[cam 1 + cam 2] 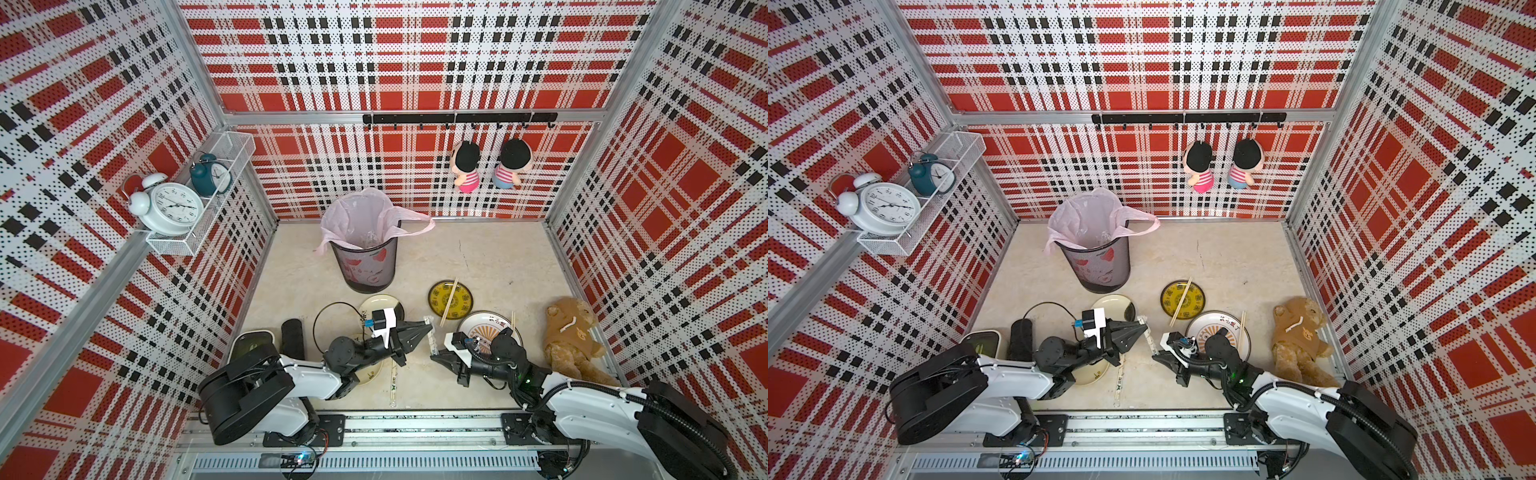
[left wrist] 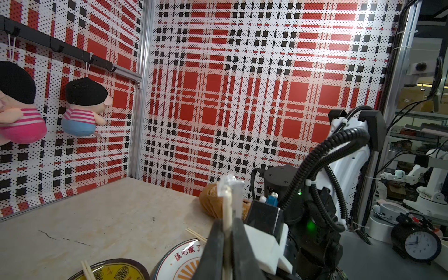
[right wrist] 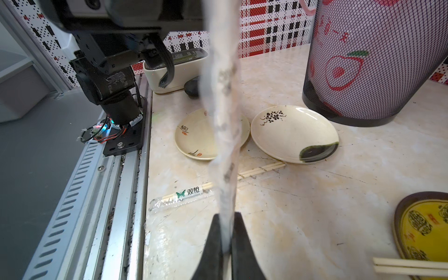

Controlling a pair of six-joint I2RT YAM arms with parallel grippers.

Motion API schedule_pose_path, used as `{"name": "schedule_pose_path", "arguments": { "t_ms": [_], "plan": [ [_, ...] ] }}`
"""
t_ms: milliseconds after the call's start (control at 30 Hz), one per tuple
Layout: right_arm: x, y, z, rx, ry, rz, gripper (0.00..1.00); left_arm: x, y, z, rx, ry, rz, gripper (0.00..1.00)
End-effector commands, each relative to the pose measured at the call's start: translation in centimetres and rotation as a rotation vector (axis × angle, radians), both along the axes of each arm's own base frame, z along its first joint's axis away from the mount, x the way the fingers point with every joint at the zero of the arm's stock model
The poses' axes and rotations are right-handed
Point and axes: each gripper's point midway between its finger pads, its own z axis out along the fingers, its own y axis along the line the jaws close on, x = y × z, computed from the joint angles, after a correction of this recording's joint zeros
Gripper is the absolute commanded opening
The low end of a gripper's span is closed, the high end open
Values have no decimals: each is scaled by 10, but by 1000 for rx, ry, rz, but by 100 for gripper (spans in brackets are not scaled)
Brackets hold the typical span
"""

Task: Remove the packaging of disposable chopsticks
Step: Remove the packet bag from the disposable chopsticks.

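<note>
2 grippers hold 1 sleeve (image 1: 430, 340) over the table (image 1: 490, 257)
Left gripper (image 1: 429, 325) pinched shut on its far end, chopsticks (image 2: 227, 211) showing; right gripper (image 1: 435, 355) clamped on the near end, axis running between them.

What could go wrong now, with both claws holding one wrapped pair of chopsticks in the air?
1. The left claw seems to pinch plastic along with the chopsticks, so the sleeve held by the right claw may tear instead of sliding off.
2. Once free, the chopsticks could drop.
3. An arm may sweep the other wrapped pair off the table edge.
</note>
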Motion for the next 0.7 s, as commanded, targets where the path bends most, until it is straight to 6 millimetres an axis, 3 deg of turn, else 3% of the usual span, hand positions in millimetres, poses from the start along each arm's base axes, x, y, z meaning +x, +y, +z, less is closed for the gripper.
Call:
{"name": "schedule_pose_path", "arguments": {
  "t_ms": [0,267,367,433,667],
  "plan": [
    [3,11,122,318,-284,34,0,-7,-11,-90,270,199,-56,10],
    [4,11,129,347,-290,29,0,-5,-11,-100,287,220,-45,13],
    [4,11,130,352,-291,30,0,-4,-12,-103,292,226,-46,8],
    [5,12,129,346,-287,28,0,-3,-11,-102,286,227,-34,3],
    [7,10,111,326,-262,8,0,-7,-13,-89,258,203,-62,2]
  ]
}}
